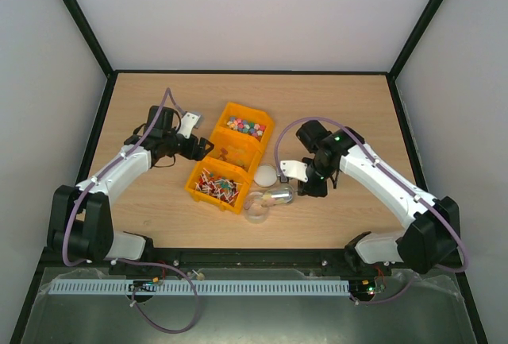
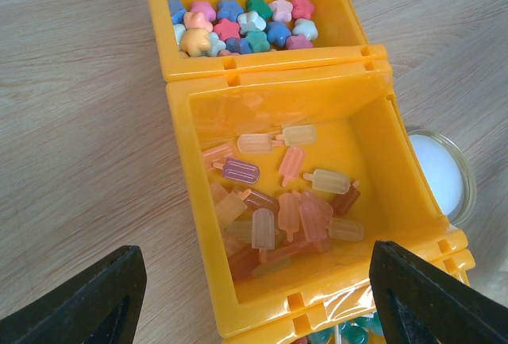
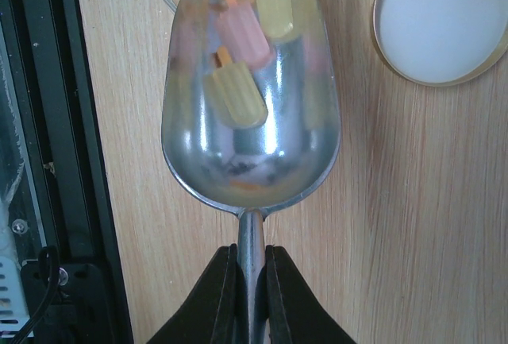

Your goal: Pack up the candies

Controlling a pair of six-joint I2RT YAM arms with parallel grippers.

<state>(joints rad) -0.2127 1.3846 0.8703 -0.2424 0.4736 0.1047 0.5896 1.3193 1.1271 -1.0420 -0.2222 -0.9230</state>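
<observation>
Nearest the arm bases, the right gripper (image 3: 251, 276) is clamping its 2 fingers tight on the thin handle of a metal scoop (image 3: 262, 165). The scoop is carrying several pastel ice-lolly-shaped sweets (image 3: 236, 98), bunched toward its front lip, and that lip is reaching over the rim of a clear jar (image 1: 256, 208) standing on the wooden table (image 1: 333, 114). Just beside the jar, a little farther out, its white lid (image 1: 265, 175) is lying flat on the table.

To the left of the jar, 3 yellow bins are sitting touching in a diagonal row. The nearest bin (image 1: 194, 186) is holding thin red-and-white stick pieces (image 1: 216, 185). The middle bin (image 2: 373, 161) is holding more of the lolly-shaped sweets, piled mostly at its near side.

The left gripper (image 2: 255, 280) is hovering above this middle bin with its 2 black fingers (image 2: 95, 300) spread wide and gripping nothing.

Farthest out, the candies (image 2: 238, 25), small bright pieces in pink, blue, green, yellow and white, are lying heaped in the last bin (image 2: 238, 70), well apart from the jar and scoop.
</observation>
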